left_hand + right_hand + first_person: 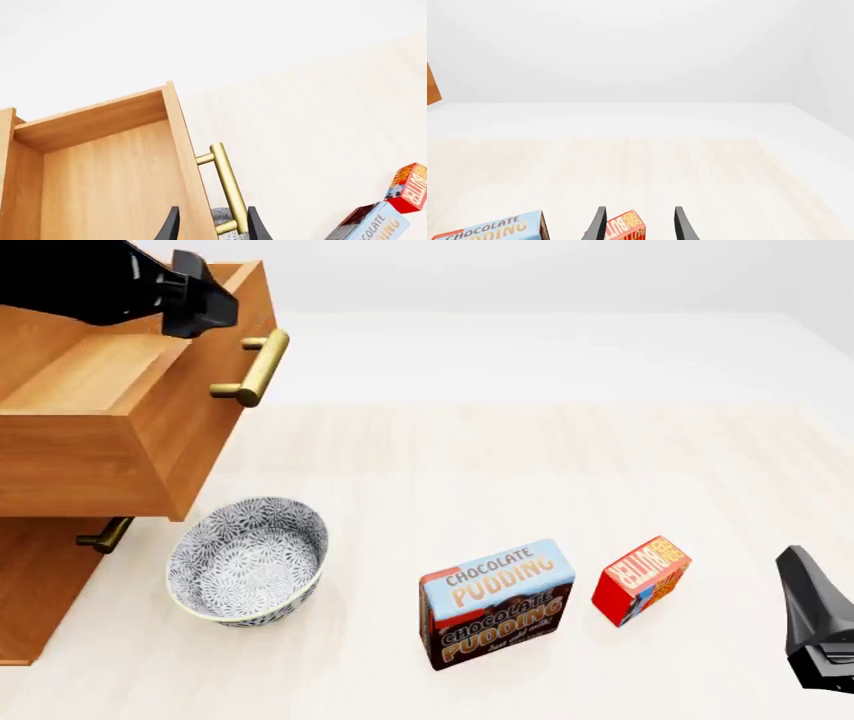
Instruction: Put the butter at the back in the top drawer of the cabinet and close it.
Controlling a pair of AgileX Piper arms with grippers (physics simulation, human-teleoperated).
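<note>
Top drawer (107, 410) is pulled out of the cabinet (34, 580), interior bare wood, nothing seen inside. Left jaws (210, 225) hang above the drawer's front edge, spread apart and holding nothing; the front panel and the brass handle (223, 187) sit between the two fingertips (172, 225) in the left wrist view, no contact visible. In the front view the left arm (120, 285) comes in over the drawer's front panel, its jaws mostly hidden behind its own body.

Butter (641, 578) stands on the worktop (534, 460), tilted a little, well apart from the left jaws and off to their right. It is just beside the pudding box (497, 602), on that box's right, with a small gap between them. Bowl (248, 560) sits left of the pudding box, below the drawer's front and close to the cabinet; a bit of its pattern shows between the left fingertips under the handle.

Right jaws (637, 225) are spread apart, holding nothing. In the right wrist view the butter (626, 227) shows partly between the fingertips (680, 222), nearer the left one; touching or not, cannot tell. In the front view the right gripper (817, 625) is at the frame's right edge, to the right of the butter with a clear gap. A lower drawer handle (102, 536) shows under the open drawer.
</note>
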